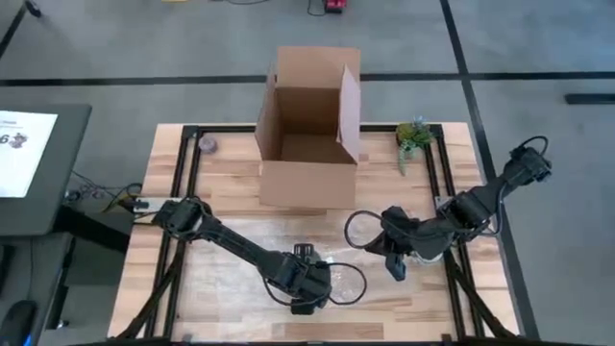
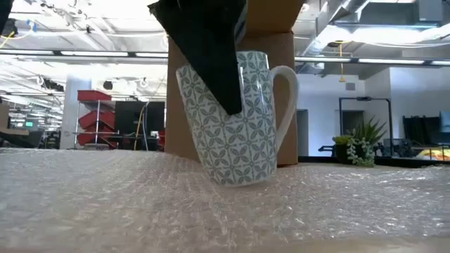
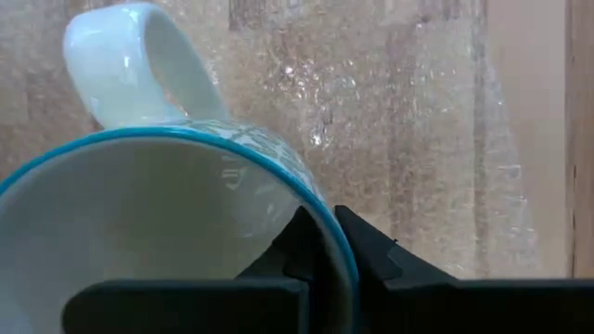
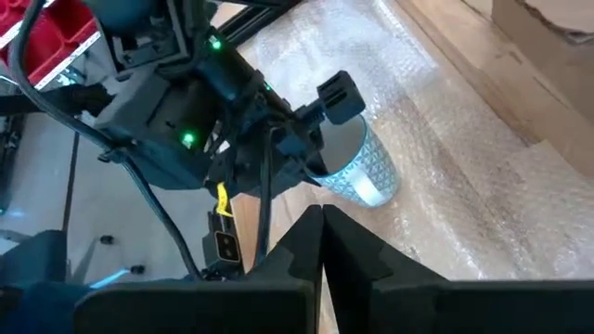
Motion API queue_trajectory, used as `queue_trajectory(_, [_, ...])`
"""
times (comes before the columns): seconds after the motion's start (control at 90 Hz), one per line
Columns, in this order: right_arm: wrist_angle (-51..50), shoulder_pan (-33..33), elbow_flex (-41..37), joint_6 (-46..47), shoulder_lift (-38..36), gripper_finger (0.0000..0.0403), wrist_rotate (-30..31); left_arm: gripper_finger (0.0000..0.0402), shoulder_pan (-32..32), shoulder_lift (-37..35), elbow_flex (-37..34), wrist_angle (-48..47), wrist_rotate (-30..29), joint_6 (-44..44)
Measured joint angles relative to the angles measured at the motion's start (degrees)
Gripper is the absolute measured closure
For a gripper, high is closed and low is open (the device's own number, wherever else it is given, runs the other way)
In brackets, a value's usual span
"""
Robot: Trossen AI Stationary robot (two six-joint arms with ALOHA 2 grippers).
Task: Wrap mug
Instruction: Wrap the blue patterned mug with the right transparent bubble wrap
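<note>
Your left gripper [image 3: 318, 243] pinches the mug [image 2: 235, 119] by its rim at lower centre of the high view, tilted on the bubble wrap [image 2: 105, 197]; your right gripper [image 1: 396, 266], fingers together and empty, waits just right.

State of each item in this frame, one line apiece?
mug: tilted on the bubble wrap, gripped at its rim
bubble wrap: spread flat, not yet folded over the mug
cardboard box: flaps open
left gripper: shut on the mug's rim
right gripper: shut, empty, raised beside the mug
</note>
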Motion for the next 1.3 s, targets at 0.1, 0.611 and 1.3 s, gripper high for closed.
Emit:
queue_trajectory(0.1, [0.0, 0.0, 0.0, -0.03, -0.01, 0.0403, 0.0, 0.0366, 0.0, 0.1, 0.07, -0.2, 1.03, 0.29])
queue_trajectory(0.611, [-0.53, 0.0, 0.0, -0.17, -0.01, 0.0403, -0.02, 0.0271, 1.29, 0.2, 3.62, -5.18, 1.22, -1.77])
queue_trajectory(1.3, [-1.51, 1.65, 0.0, 0.41, 7.19, 0.0371, -7.71, 0.0271, -3.65, -0.41, 19.02, -34.09, 3.86, -13.07])
